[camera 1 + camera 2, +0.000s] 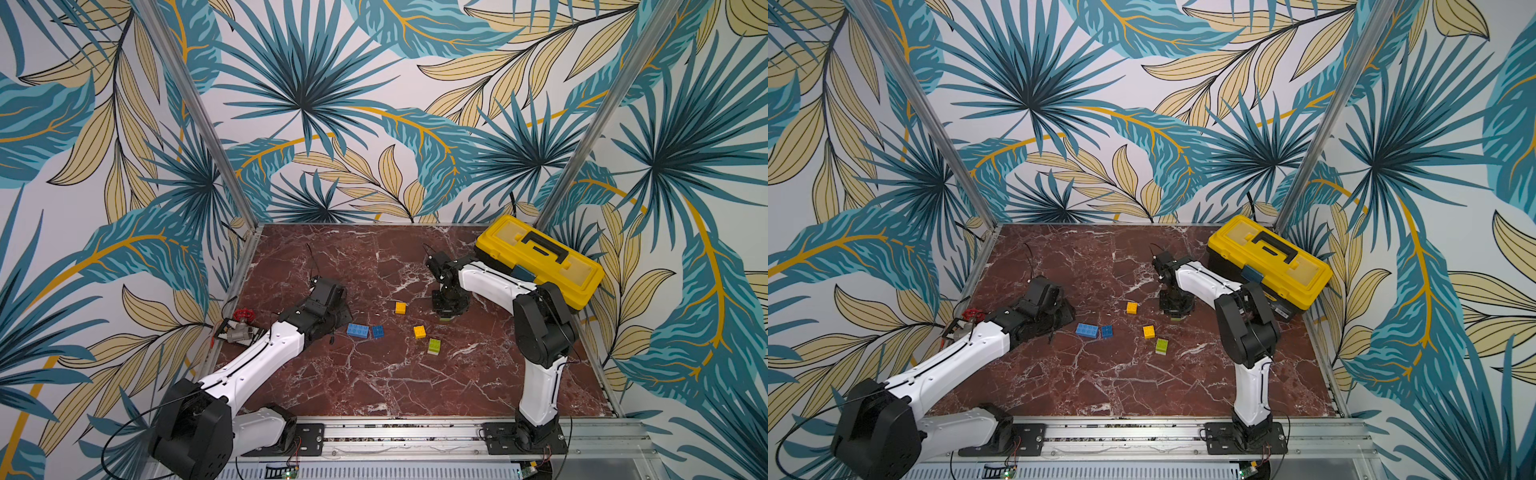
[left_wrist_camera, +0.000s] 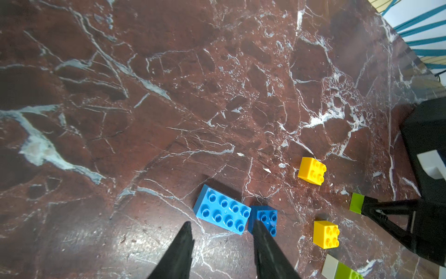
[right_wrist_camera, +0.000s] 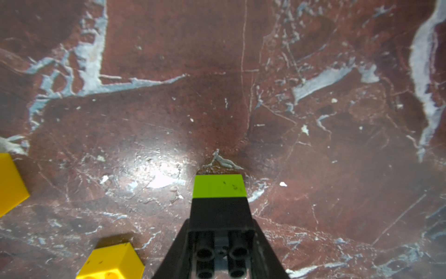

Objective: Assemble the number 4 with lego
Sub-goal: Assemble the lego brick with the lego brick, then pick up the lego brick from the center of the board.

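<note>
Honestly, my right gripper (image 3: 220, 218) worries me least. It is clamped on the black brick (image 3: 219, 207), whose studs face my wrist. A lime-green brick (image 3: 219, 186) is stuck on the black brick's far end and points down at the desk (image 3: 313, 120). Only the black one is pinched, so a sideways knock or a hard press could, I think, snap the green one off at the seam. I cannot tell whether it touches the desk.

My left gripper (image 2: 221, 222) stands partly open and holds nothing, low over the light-blue brick (image 2: 222, 209). One finger (image 2: 179, 248) sits off that brick's long side. The other overlaps the dark-blue brick (image 2: 265, 217), which lies slightly skewed against the light-blue brick's short end. Closing from here would likely catch a corner rather than flat faces, spinning the light-blue brick or shoving the dark-blue one away.

Past that dark-blue end lie a yellow brick (image 2: 311, 171) and a second yellow brick (image 2: 325, 234), loose and apart. Farther out are a green-on-white pair (image 1: 434, 346) and my right gripper. No 4 exists yet. Carrying the black brick towards the light-blue brick could sweep those loose pieces.
</note>
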`<state>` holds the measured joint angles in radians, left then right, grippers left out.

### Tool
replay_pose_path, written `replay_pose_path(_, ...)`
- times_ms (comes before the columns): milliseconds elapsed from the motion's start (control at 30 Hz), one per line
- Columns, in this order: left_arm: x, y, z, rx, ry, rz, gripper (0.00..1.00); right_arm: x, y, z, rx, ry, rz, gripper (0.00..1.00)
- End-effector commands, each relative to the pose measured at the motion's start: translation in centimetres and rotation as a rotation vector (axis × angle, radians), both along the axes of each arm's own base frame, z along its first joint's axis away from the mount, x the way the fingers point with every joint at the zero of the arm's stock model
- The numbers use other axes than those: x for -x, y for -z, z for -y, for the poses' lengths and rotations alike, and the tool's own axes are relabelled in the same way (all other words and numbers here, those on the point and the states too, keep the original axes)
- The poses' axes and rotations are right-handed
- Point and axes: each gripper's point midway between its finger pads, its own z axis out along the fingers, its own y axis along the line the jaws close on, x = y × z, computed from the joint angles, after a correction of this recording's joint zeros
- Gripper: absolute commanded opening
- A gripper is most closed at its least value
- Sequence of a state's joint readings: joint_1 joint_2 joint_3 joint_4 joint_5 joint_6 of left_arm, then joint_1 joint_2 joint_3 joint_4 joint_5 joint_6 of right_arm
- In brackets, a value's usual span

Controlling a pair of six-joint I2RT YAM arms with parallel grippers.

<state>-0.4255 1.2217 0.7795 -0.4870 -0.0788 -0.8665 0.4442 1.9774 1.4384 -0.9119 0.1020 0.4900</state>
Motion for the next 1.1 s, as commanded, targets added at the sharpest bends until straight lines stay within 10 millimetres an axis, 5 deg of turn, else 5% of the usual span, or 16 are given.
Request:
replay_pose_path(0, 0.3, 1.1, -1.1, 0.018, -0.045, -0.019, 0.36, 3.9, 4.4, 2.2, 0.098, 0.032, -0.176, 0.16)
replay_pose_path(167, 0.7, 1.8, -1.1, 0.051, -0.035, -0.050, 0.32, 2.9, 2.7, 1.3, 0.050, 0.022, -0.117, 0.26)
replay_pose_path(300, 0.9, 1.9, -0.9, 0.059, -0.028, -0.061, 0.32, 2.1, 0.4, 0.7, 0.017, -0.001, -0.065, 0.54)
replay_pose_path(467, 0.8, 1.7, -0.7, 0.060, -0.017, -0.068, 0.32, 2.6, -2.0, 0.1, -0.016, -0.033, -0.018, 0.68)
replay_pose_path(633, 0.8, 1.4, -0.6, 0.058, -0.012, -0.069, 0.32, 4.1, -4.7, -1.3, -0.020, -0.111, 0.048, 0.70)
replay_pose_path(733, 0.8, 1.5, -0.8, 0.055, -0.016, -0.069, 0.32, 5.3, -5.8, -4.6, -0.034, -0.232, 0.093, 0.70)
replay_pose_path(867, 1.0, 1.5, -0.7, 0.060, -0.016, -0.072, 0.32, 6.2, -5.1, -7.9, -0.041, -0.315, 0.072, 0.70)
replay_pose_path(1067, 1.2, 1.2, -0.9, 0.053, -0.015, -0.067, 0.32, 5.5, -2.4, -8.8, -0.021, -0.297, 0.036, 0.67)
